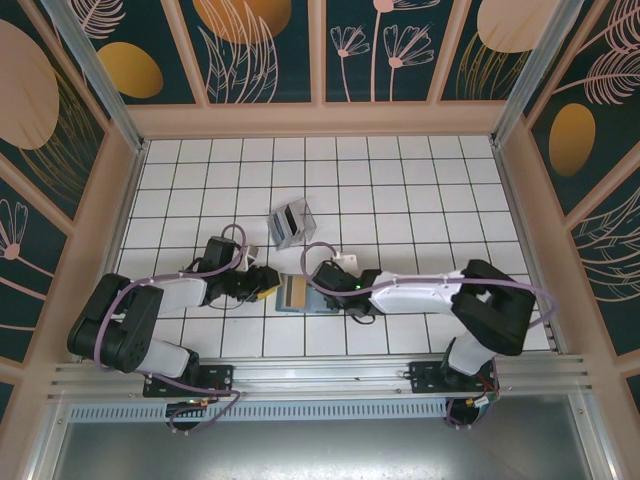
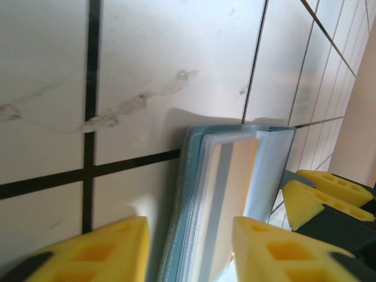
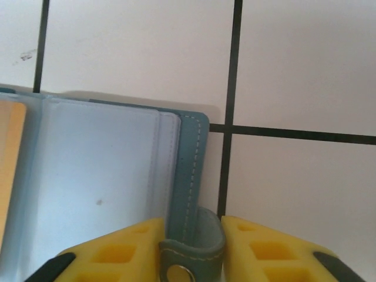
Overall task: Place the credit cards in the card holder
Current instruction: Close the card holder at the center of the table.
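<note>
The card holder (image 1: 293, 292) lies open on the white tiles between my two grippers, teal outside with clear pockets inside (image 3: 100, 176). A tan card (image 2: 235, 188) sits in one pocket. My right gripper (image 3: 191, 238) is closing on the holder's right edge and its snap tab (image 3: 197, 258). My left gripper (image 2: 191, 235) is open and straddles the holder's left edge (image 2: 188, 194), with a gap at its left finger. The right gripper's yellow fingertips (image 2: 329, 188) show past the holder. The credit cards (image 1: 292, 224), grey-silver with paler stripes, lie in a small cluster about two tiles behind the holder.
Raised wooden walls (image 1: 320, 118) with painted panels enclose the tiled floor (image 1: 420, 200). A metal rail (image 1: 320, 375) runs along the near edge by both arm bases. Purple cables (image 1: 330, 250) loop above the arms.
</note>
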